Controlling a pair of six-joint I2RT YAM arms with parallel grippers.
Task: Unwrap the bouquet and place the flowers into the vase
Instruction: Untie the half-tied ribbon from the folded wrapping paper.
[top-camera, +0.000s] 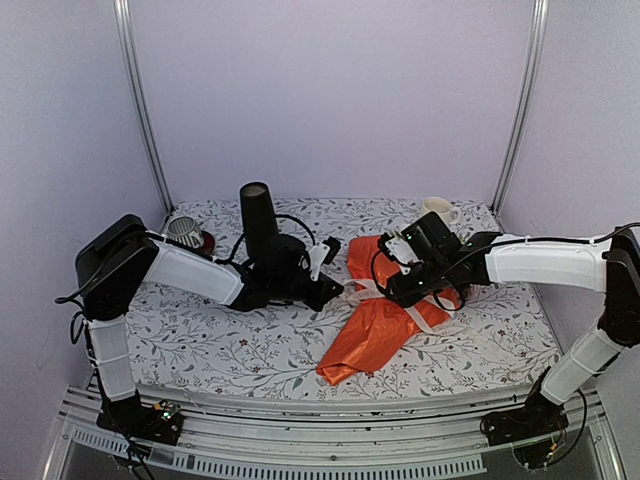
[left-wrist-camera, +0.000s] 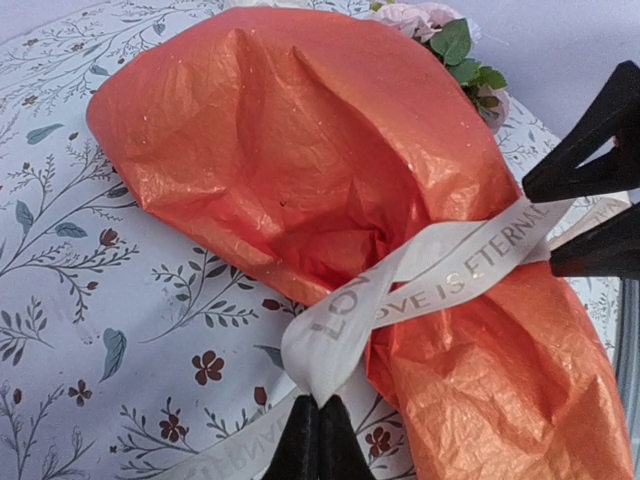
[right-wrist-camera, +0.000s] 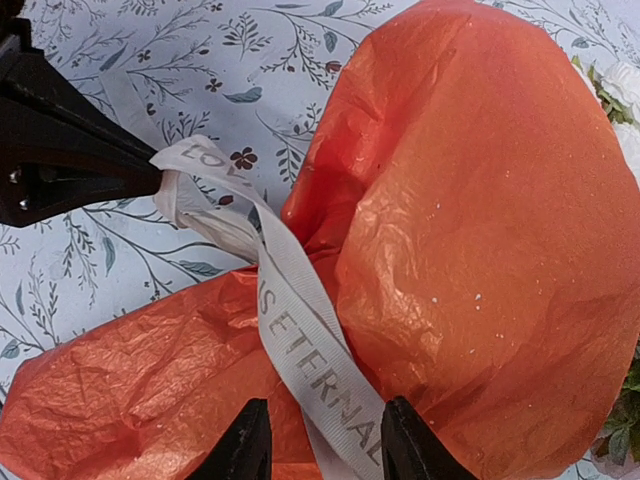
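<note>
Inspector: The bouquet (top-camera: 375, 320) lies flat, right of the vase (top-camera: 258, 215); the left gripper (left-wrist-camera: 318, 400) pinches the ribbon (left-wrist-camera: 440, 275).
Assessor: The right gripper (right-wrist-camera: 325, 405) straddles it, half-open. Advise closing there, then drawing the pinched length slowly toward the vase.

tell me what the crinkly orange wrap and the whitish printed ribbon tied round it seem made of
Crinkly orange wrap: probably thin tissue-like paper, mostly matte; fine creases all over. Whitish printed ribbon: likely woven satin-type fabric, faint sheen, smooth flat band with grey lettering.
</note>
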